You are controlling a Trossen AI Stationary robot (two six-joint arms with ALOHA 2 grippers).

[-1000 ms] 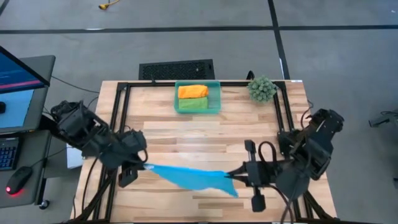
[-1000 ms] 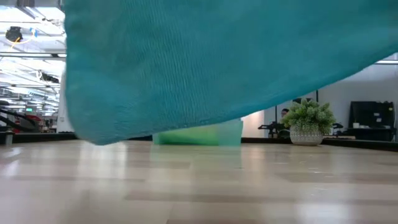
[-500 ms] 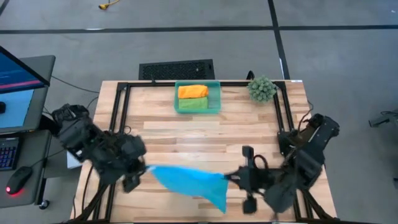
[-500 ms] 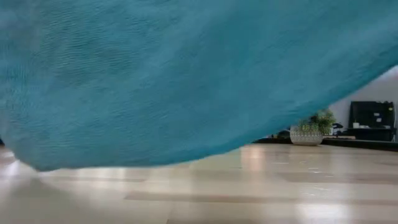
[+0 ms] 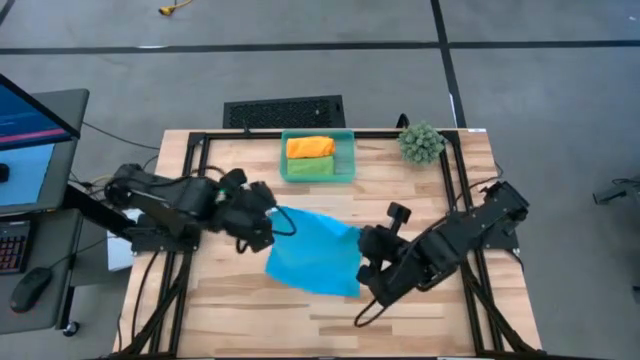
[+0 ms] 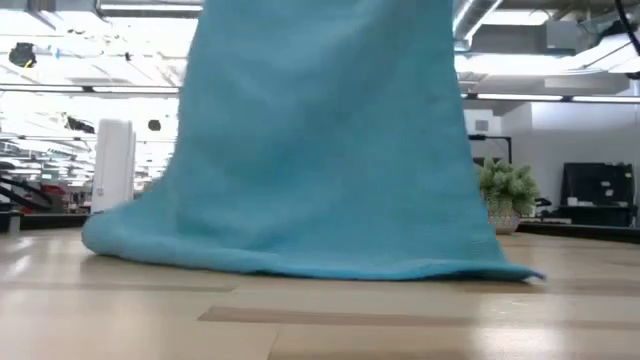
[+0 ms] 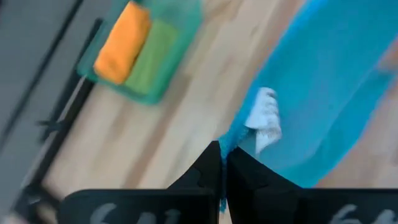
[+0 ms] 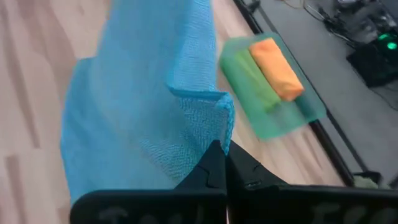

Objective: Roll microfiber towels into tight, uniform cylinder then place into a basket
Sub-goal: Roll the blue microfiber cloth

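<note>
Sky blue towel (image 5: 312, 252) hung mid-table, lower hem dragging on the wood, left gripper (image 5: 272, 222) and right gripper (image 5: 362, 240) each pinching a top corner, basket (image 5: 318, 135) well apart at far edge, orange roll (image 5: 310, 147) and green roll (image 5: 310, 167) inside, bare planks (image 5: 300, 310) along the near edge, plant ball (image 5: 421, 143) at far right corner.

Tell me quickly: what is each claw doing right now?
Left claw: closed on the blue towel's corner.
Right claw: closed on another corner of it.

Black jointed arms (image 5: 170, 200), looped cables.
</note>
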